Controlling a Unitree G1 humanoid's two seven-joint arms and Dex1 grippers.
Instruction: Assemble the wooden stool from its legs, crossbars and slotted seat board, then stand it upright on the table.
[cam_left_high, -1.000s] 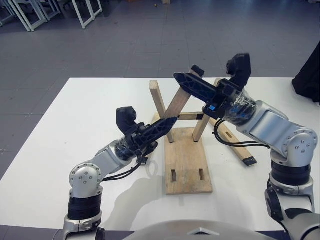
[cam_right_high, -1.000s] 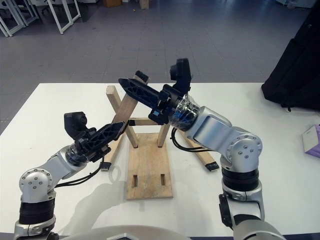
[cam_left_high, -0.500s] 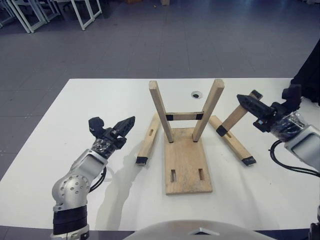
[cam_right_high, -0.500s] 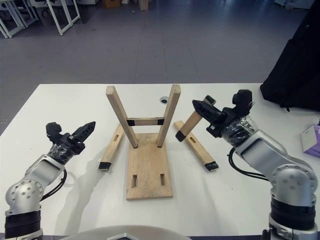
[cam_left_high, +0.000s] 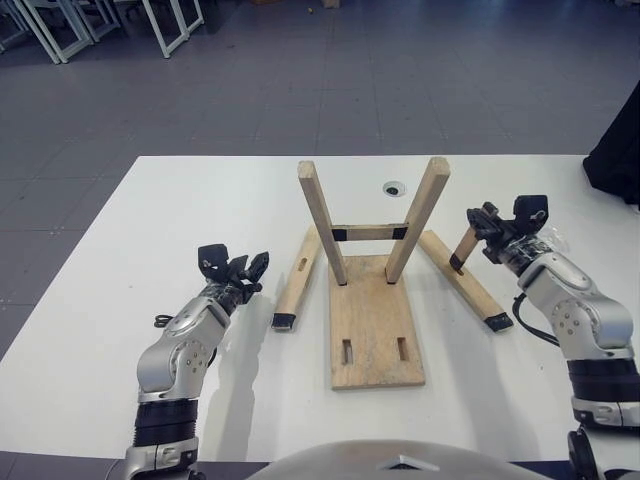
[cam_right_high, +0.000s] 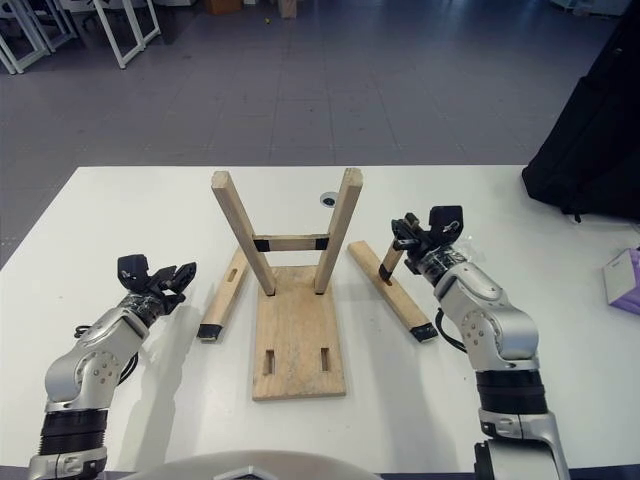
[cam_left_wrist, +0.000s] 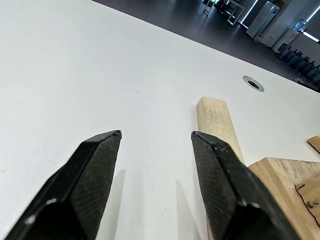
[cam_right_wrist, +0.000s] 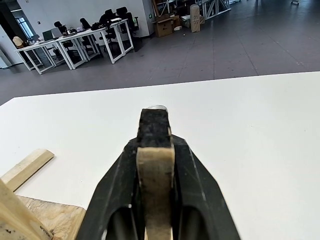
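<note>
The slotted seat board (cam_left_high: 375, 320) lies flat on the white table (cam_left_high: 150, 200). Two legs (cam_left_high: 322, 222) (cam_left_high: 418, 218) joined by a crossbar (cam_left_high: 370, 232) stand up from its far end. One loose leg (cam_left_high: 296, 278) lies left of the board, another (cam_left_high: 465, 282) lies to its right. My right gripper (cam_left_high: 488, 226) is shut on a wooden bar (cam_right_wrist: 155, 170) with a black end, tilted down over the right loose leg. My left gripper (cam_left_high: 246, 270) hovers low and open just left of the left loose leg (cam_left_wrist: 215, 117), holding nothing.
A round cable hole (cam_left_high: 393, 187) sits in the table behind the stool parts. A black bag (cam_right_high: 590, 130) stands on the table at its far right corner, and a purple object (cam_right_high: 625, 280) lies at the far right of the table.
Both arms have drawn back from over the standing legs toward the sides. My left gripper came down low above the table beside the left loose leg. My right gripper carried its bar rightward and lower.
</note>
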